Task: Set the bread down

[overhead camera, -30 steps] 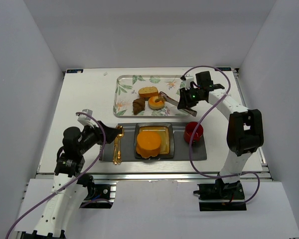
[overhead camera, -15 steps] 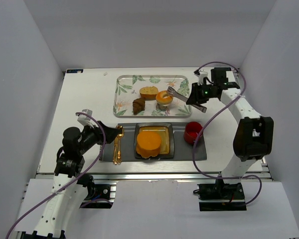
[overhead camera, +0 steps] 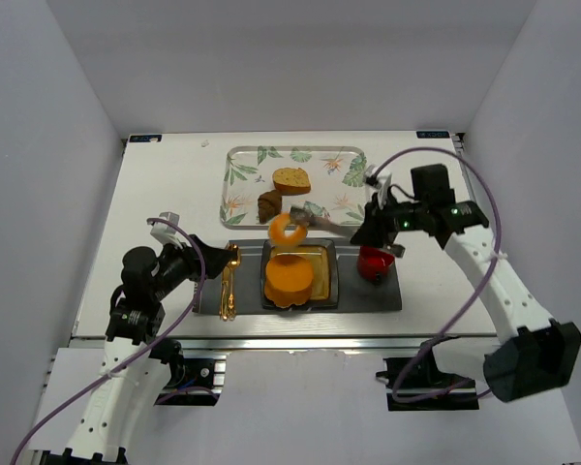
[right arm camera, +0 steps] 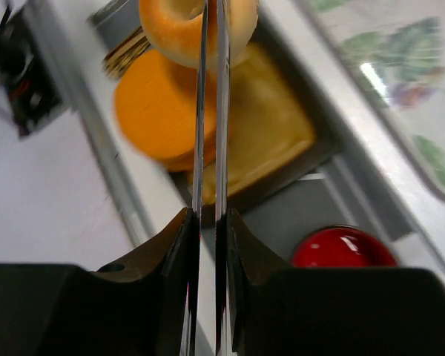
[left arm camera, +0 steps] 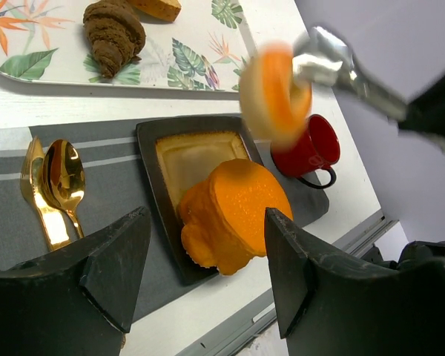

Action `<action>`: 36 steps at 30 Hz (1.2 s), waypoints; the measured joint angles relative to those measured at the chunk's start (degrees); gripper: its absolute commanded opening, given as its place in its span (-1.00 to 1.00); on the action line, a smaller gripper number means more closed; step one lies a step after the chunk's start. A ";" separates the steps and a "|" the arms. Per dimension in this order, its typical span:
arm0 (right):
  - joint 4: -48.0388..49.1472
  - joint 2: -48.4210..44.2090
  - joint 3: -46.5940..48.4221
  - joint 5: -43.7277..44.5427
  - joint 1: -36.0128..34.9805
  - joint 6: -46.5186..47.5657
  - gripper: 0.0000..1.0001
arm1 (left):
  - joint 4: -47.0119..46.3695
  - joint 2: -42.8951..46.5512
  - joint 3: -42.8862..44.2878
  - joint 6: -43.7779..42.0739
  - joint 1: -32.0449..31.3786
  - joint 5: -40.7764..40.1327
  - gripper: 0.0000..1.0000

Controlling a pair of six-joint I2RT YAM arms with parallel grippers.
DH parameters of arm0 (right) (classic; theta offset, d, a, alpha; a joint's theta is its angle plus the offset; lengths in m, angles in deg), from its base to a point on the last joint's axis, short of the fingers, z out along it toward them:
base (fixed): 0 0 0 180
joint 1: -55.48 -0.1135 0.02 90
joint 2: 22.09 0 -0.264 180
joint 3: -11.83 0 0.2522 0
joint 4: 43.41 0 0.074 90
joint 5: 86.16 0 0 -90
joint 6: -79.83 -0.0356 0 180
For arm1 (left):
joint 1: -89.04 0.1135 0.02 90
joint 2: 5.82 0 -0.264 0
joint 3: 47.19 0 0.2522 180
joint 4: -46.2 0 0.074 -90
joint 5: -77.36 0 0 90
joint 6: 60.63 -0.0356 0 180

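Carrying step: the right gripper point(overhead camera: 376, 229) has its jaws clenched on slim metal tongs point(overhead camera: 324, 222), which pinch the orange ring-shaped bread point(overhead camera: 289, 231) in the air above the dark square plate point(overhead camera: 331, 281) by the tabletop's near edge. Next, I judge, it must be lowered onto the round orange bun point(overhead camera: 289, 281) and the tongs eased. The left gripper point(left arm camera: 208, 297) has its jaws released. Counted: one bread slice point(overhead camera: 291, 179) and one brown croissant point(overhead camera: 269, 205) on the leaf-print tray point(overhead camera: 234, 179), and one red cup point(overhead camera: 373, 263).

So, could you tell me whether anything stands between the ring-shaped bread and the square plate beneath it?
Nothing visible lies between them. The ring-shaped bread hangs in the tongs above the square plate, near its bare far part. The orange bun fills only the near part.
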 measured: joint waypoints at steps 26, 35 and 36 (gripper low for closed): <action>-5.70 -7.41 -10.58 2.43 -8.09 10.86 -0.06 | -0.26 0.24 0.00 0.00 0.00 0.00 0.44; -5.79 -9.07 -9.53 0.90 -4.85 10.27 -0.13 | -0.37 -0.17 0.00 0.00 0.00 0.02 0.44; -5.77 -9.07 -9.14 0.70 -4.07 10.27 -0.14 | -0.37 -0.31 0.00 0.00 0.00 0.02 0.44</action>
